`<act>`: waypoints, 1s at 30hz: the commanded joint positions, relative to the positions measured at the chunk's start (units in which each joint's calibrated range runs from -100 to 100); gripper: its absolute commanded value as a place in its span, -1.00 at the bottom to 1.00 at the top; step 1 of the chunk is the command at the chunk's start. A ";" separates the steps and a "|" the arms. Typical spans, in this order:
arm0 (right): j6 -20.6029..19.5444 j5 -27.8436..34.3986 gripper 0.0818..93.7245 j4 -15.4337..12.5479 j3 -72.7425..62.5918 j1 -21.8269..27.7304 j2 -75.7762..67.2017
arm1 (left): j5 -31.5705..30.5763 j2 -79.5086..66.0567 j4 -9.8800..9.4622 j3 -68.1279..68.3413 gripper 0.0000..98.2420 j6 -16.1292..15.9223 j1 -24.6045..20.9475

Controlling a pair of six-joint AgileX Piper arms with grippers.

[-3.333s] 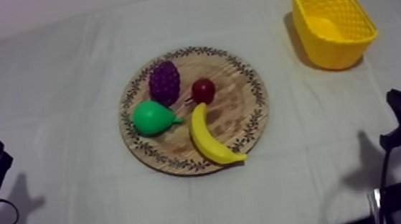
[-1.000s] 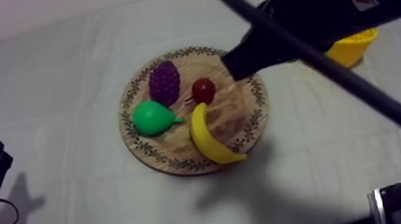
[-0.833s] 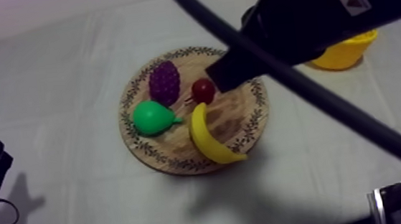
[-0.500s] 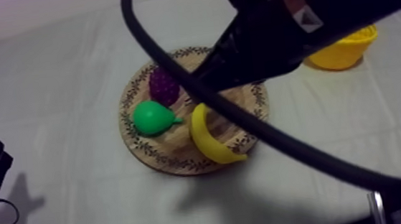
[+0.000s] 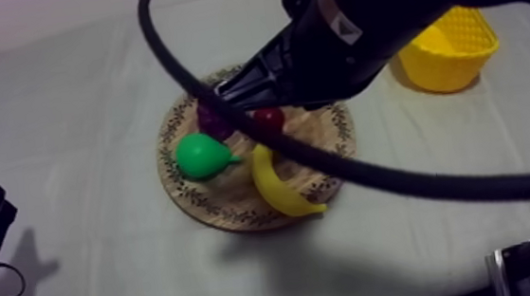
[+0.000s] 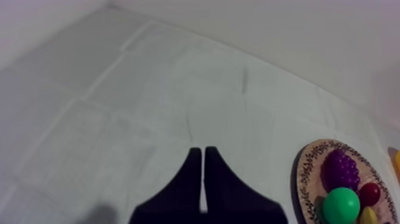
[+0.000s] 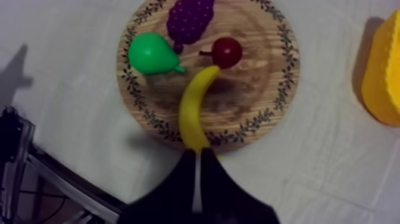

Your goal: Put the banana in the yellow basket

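Over board edge, right gripper closed, empty: approach to banana; next open up, descend. Left gripper closed, empty.

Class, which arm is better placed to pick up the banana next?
Right. The right hand, shut, hangs by the banana on the board; the left hand rests away from the board, over cloth.

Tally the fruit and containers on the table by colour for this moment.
Yellow: 2, the banana and the yellow basket
Green: 1, the pear
Purple: 1, the bunch of grapes
Red: 1, the small red fruit
Wood brown: 1, the wooden board
Total: 6
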 commanded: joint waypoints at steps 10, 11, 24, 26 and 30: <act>-0.56 1.40 0.01 -3.68 -0.36 -0.19 0.67 | 0.00 -0.05 0.03 -0.01 -1.00 0.01 0.02; -0.63 1.21 0.10 -4.15 -0.22 -0.03 0.72 | 0.00 -0.05 0.03 -0.01 -1.00 0.00 0.02; -0.37 -3.10 0.57 -7.18 1.49 2.26 1.93 | 0.00 -0.05 0.03 -0.01 -1.00 0.02 0.02; 0.00 -5.44 0.56 -7.65 3.25 2.66 2.64 | 0.00 -0.05 0.03 -0.01 -1.00 0.02 0.02; 0.45 -10.26 0.55 -8.76 6.96 3.46 5.12 | 0.00 -0.05 0.03 -0.01 -1.00 0.01 0.02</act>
